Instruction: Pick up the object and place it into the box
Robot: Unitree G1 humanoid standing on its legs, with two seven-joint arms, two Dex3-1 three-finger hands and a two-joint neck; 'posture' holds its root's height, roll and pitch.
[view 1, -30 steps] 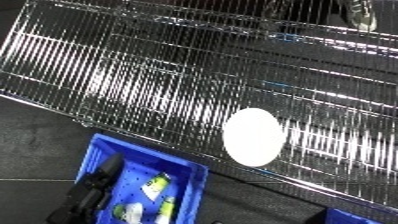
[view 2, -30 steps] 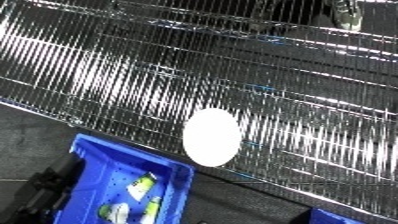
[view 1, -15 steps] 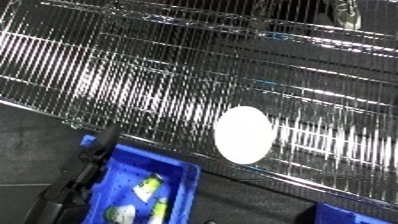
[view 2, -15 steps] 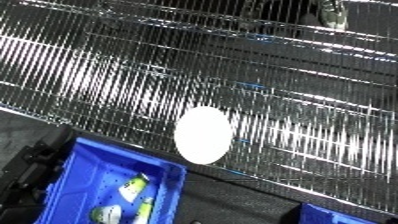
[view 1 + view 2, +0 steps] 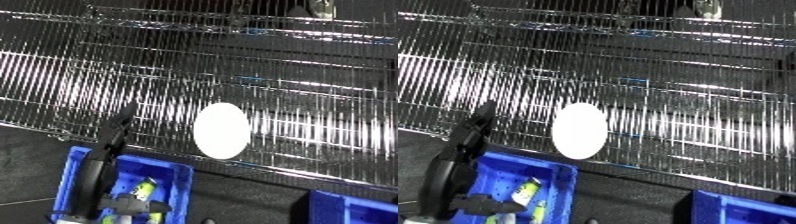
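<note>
The white oval object (image 5: 221, 131) lies on the wire shelf (image 5: 293, 75), right of the left robot hand (image 5: 114, 137) (grip unclear).

White oval object (image 5: 221, 130), silver wire shelf (image 5: 293, 80), blue bin (image 5: 173, 187), black robot hand (image 5: 105, 159)

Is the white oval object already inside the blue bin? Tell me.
No, the white oval object lies on the wire shelf, above the blue bin.
</note>
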